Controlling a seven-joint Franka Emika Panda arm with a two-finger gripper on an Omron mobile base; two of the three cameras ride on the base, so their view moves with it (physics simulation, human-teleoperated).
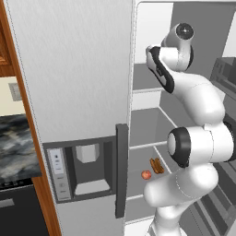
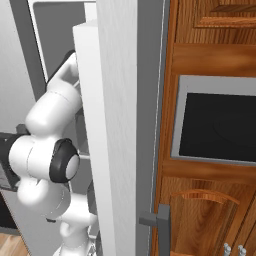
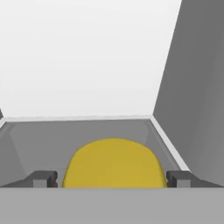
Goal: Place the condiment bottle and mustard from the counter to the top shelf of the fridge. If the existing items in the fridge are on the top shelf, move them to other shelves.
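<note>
Item: mustard [image 3: 113,162] — yellow rounded top, sitting on fridge shelf [image 3: 35,135] between fingertips. Gripper [image 3: 113,179] spread wide, not clamping. Likely light, smooth plastic, slippery; best grasped across body sides — not rounded top.

Base views flank arm [image 1: 193,138], hand view close over shelf [image 3: 39,135]

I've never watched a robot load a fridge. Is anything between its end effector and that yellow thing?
Nothing visible. In the hand view the yellow mustard sits on the fridge shelf directly between the end effector's open fingertips.
</note>
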